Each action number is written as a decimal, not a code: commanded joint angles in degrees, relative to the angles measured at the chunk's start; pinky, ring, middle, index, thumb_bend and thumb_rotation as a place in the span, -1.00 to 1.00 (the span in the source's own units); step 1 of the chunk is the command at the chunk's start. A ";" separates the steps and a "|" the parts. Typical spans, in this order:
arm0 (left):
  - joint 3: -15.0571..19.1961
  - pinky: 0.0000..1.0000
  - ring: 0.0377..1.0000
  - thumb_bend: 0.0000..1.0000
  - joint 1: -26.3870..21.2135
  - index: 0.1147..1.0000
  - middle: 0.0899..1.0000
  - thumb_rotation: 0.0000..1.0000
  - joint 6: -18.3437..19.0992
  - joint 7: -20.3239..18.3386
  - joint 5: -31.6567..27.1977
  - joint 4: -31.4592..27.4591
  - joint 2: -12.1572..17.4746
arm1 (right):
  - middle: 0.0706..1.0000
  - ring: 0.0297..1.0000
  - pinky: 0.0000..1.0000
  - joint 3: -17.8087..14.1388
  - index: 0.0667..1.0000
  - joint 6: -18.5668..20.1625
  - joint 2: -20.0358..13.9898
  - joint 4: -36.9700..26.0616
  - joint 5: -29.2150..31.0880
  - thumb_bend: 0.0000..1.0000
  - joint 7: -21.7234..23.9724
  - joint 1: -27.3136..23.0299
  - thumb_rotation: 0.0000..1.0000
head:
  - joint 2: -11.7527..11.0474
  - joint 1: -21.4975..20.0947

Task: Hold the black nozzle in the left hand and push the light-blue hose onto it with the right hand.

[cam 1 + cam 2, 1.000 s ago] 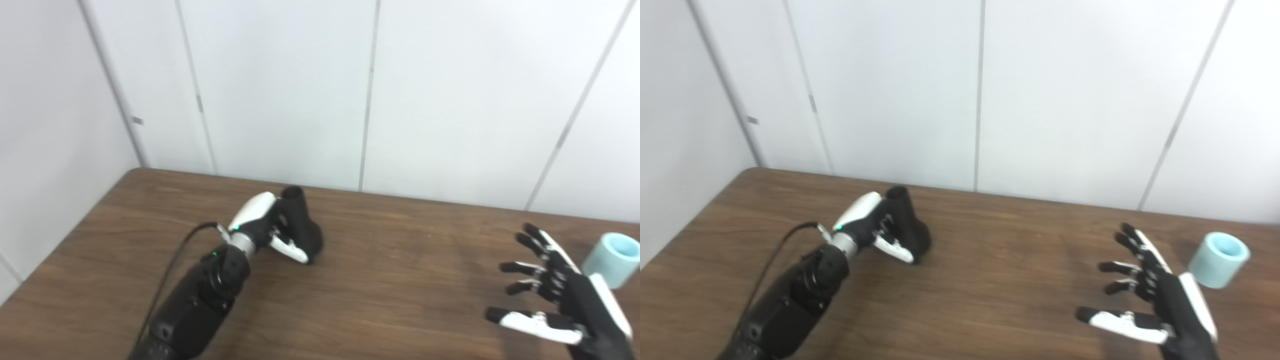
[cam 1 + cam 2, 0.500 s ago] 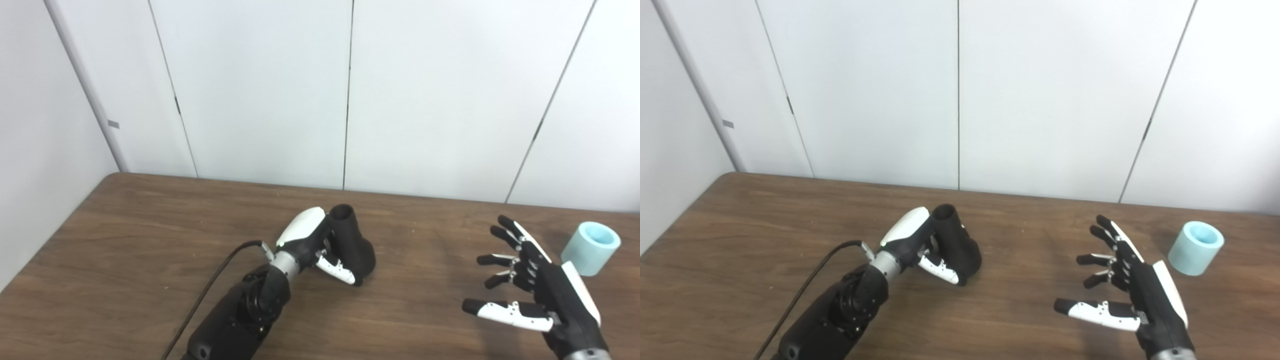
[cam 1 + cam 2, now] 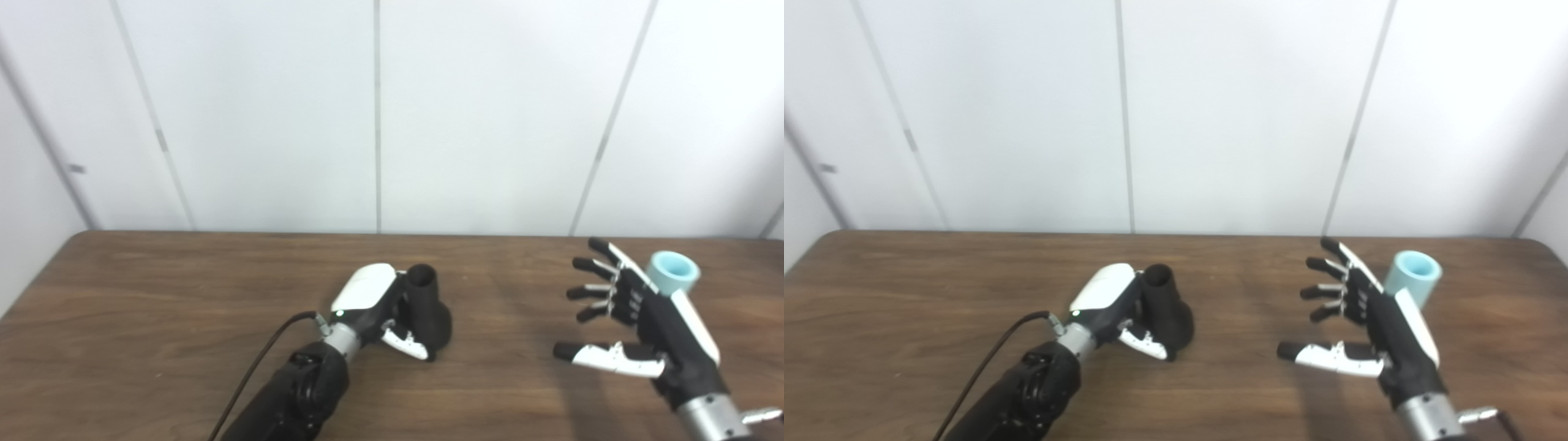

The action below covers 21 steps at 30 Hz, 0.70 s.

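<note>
We are wrapping our left hand point(image 3: 373, 306) around the black nozzle point(image 3: 427, 306), which is standing on the table point(image 3: 153, 294) with its narrow open mouth pointing up; the fingers are curling round its flared lower body, so the hand is gripping the nozzle, though we cannot tell how firmly. Taking the nozzle as our landmark, the light-blue hose point(image 3: 1415, 278) is sitting well apart to its right, a short stubby piece tilted with its open end facing up and toward us. Our right hand point(image 3: 1372, 331) is hovering between nozzle and hose, just beside the hose on its nozzle side, fingers spread wide and holding nothing.

The step in hand, as we judge it, is reaching the hose. To do it well, we should be bringing the right palm around the hose's side wall, not over its open end, so that the mouth is left free to slide onto the nozzle. A light grip is wise, since the hose may roll or squash. Meanwhile the left hand should be keeping the nozzle steady.
</note>
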 commanded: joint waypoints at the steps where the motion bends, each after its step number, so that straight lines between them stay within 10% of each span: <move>1: -3.97 0.02 -0.07 0.05 2.16 -0.14 -0.20 -1.00 2.41 -5.48 3.98 3.66 0.30 | 0.45 0.21 0.06 -1.80 0.78 1.39 -3.35 -3.33 0.73 0.47 0.47 -2.94 -0.63 | -0.02 -0.42; 14: -5.17 -0.15 -0.12 0.06 2.96 -0.16 -0.20 -1.00 3.72 -7.49 3.83 3.53 3.62 | 0.60 0.35 0.07 -3.56 0.69 7.23 -27.96 1.78 -9.43 0.66 12.43 -15.81 -0.62 | -2.37 -9.41; 21: -4.61 0.06 0.01 0.05 3.19 -0.18 -0.11 -1.00 1.83 -7.66 2.18 4.88 5.88 | 0.75 0.60 0.28 -6.33 0.70 7.34 -24.09 7.92 -32.14 0.78 35.19 -27.26 -0.80 | -5.01 -16.13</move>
